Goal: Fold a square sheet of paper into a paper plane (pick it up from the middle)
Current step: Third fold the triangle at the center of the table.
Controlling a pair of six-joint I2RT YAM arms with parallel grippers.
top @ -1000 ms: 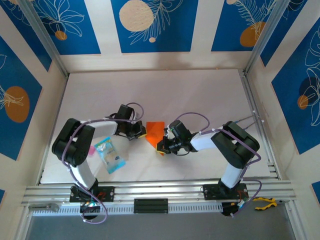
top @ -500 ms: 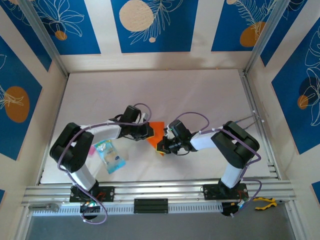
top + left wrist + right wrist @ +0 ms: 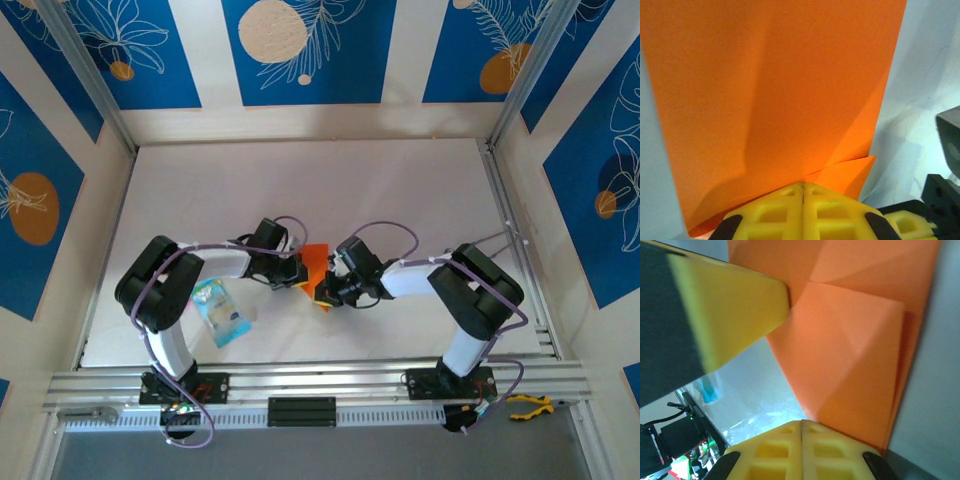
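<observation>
1. Centrally, toward the near edge of the table (image 3: 400, 180), we list the square sheet of paper (image 3: 312, 262): orange, partly folded, flaps overlapping.
2. We record the left gripper (image 3: 296, 272) clenched, tips at the sheet's left side; whether paper is pinched, we cannot tell.
3. We record the right gripper (image 3: 322, 292) clenched likewise at the sheet's near corner.
4. We note a blue packet (image 3: 220, 310) by the left arm, apart from the sheet.

The square sheet of paper (image 3: 313, 263) is bright orange and plain, already partly folded, with creased flaps overlapping. It sits a little toward 6 o'clock from the table's (image 3: 400, 180) centre.
</observation>
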